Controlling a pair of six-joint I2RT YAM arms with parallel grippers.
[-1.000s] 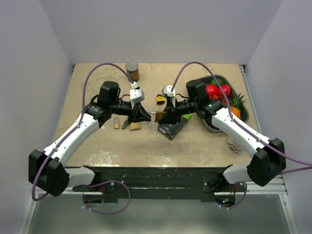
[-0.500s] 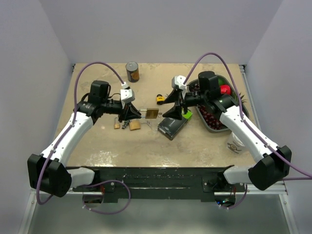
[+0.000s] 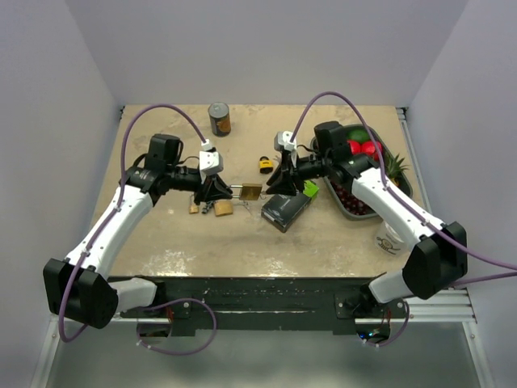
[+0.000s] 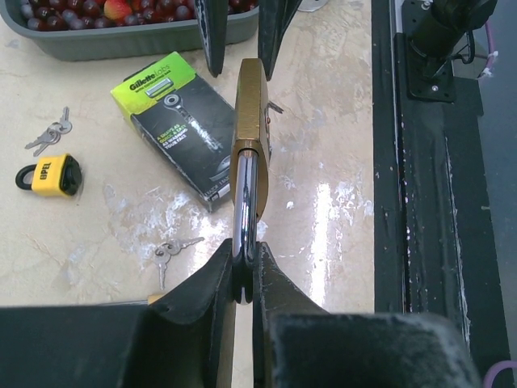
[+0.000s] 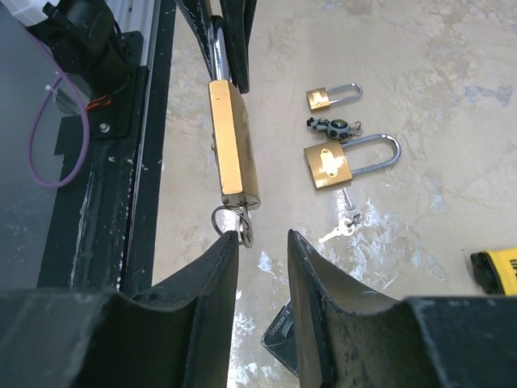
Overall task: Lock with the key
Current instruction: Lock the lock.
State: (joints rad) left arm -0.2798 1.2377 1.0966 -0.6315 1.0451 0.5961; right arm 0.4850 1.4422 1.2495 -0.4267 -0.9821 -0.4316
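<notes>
Right arm has come back in toward the centre since half a second ago, closing most of the gap to the lock. Left arm has barely shifted.

- Padlock (image 3: 251, 191): brass, held in the air above the desk (image 3: 323, 242), mid-scene between the two arms, lying level with its shackle (image 4: 245, 202) pointing left and its keyway end pointing right.
- Left claw (image 4: 244, 259): closed on the shackle bow, pinching the steel. Forearm reaches in from the left, wrist roughly level.
- Right claw (image 5: 262, 242): fingers apart, gripping nothing, tips just short of the padlock's bottom end. Arm extends in from the right, claw pointing left at the lock.
- Key ring (image 5: 233, 222): hangs off the padlock's bottom, just touching or just in front of one right fingertip. Key blade mostly hidden; likely seated in the keyway.

Handling, as a judgement:
- Padlock is rigid, dense and heavy for its size. Polished shackle is slippery, so the body may swing or twist in the pinch when the key is turned.
- Key is small, thin and stiff. Best hold is flat across its bow, right at the lock, not on the loose ring.
- Turning wants a wrist roll in line with the keyway while the left holds firm.

Spare padlocks (image 5: 327, 166) lie on the desk below.
</notes>
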